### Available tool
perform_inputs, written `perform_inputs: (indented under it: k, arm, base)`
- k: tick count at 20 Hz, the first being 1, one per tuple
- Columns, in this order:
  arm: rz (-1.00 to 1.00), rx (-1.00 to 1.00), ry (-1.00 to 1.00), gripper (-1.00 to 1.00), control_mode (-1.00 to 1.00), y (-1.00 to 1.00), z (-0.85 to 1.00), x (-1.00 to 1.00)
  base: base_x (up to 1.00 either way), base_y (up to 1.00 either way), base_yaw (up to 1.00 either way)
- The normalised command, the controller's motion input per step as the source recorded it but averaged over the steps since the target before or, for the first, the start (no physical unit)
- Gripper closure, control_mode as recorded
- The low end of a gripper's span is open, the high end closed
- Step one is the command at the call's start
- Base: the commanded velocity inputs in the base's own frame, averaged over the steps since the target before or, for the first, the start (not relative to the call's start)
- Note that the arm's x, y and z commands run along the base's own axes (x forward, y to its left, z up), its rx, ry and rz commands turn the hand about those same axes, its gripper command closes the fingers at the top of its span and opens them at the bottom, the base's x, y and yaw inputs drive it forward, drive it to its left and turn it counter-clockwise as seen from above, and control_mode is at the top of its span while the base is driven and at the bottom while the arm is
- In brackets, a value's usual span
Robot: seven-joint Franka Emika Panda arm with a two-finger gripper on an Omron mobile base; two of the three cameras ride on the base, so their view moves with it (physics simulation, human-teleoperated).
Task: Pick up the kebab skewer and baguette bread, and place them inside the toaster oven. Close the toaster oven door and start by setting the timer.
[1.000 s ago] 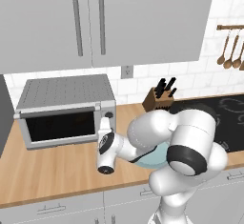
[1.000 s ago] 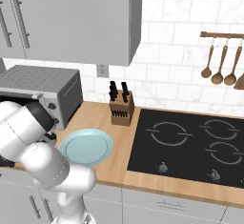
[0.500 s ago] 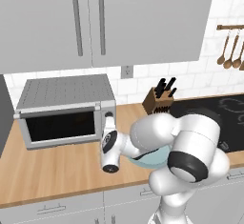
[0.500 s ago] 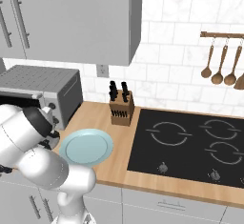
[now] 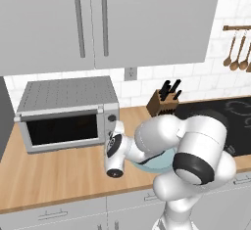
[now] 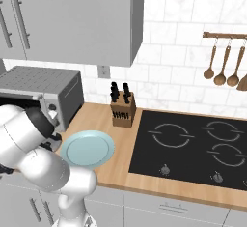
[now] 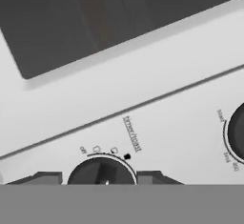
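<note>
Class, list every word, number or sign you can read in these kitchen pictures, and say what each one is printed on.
"timer/toast": on the oven panel, beside the lower knob.
"off": at the start of that knob's scale.
Black dot: at the end of the same scale.
The small marks between "off" and the dot: too blurred to read.
Three short words beside the second knob: too blurred to read.

Home kitchen — wooden counter (image 5: 59,170), black hob (image 6: 193,148), knife block (image 6: 121,110), hanging spoons (image 6: 222,69), wall cabinets (image 5: 98,23)

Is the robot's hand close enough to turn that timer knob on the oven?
Probably yes. In the hand view the gripper sits right at the timer knob, a fingertip on each side, nothing between them.
</note>
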Motion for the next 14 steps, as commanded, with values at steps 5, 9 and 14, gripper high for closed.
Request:
perform_inputs:
  k: [5, 9, 14]
  arm:
    - [-0.08, 0.39, -0.12, 1.00, -1.00, -0.12, 0.00, 0.09]
    - [-0.08, 0.40, -0.08, 1.00, -1.00, -0.09, 0.00, 0.17]
    - [-0.09, 0.40, -0.07, 1.00, -1.00, -0.05, 0.01, 0.18]
  base:
    - [0.00, 0.00, 0.00]
    - [0.00, 0.00, 0.00]
    - [0.00, 0.00, 0.00]
